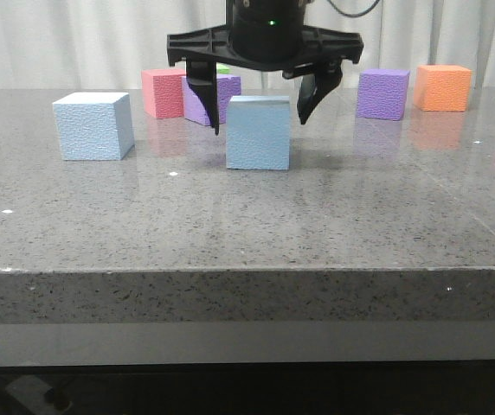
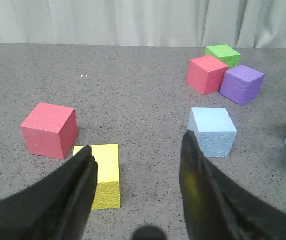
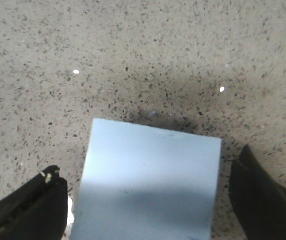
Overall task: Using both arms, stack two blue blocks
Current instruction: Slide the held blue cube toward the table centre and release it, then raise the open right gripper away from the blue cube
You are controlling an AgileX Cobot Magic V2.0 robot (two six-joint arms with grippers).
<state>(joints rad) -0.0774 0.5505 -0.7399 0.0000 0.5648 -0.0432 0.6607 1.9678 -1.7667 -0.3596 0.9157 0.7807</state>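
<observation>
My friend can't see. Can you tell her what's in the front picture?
A black robot claw hangs open around the top of a pale blue block in the middle of a grey speckled table. A matching blue block sits to the left, with pink, purple and orange blocks along the back.

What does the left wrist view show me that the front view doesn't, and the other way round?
Only the left wrist view shows the yellow block, the nearer red block and the open left gripper, clear of every block. Only the front view shows the right gripper open astride the centre blue block, plus the orange block and the far purple block. Both show the other blue block standing alone on the table, unstacked.
</observation>
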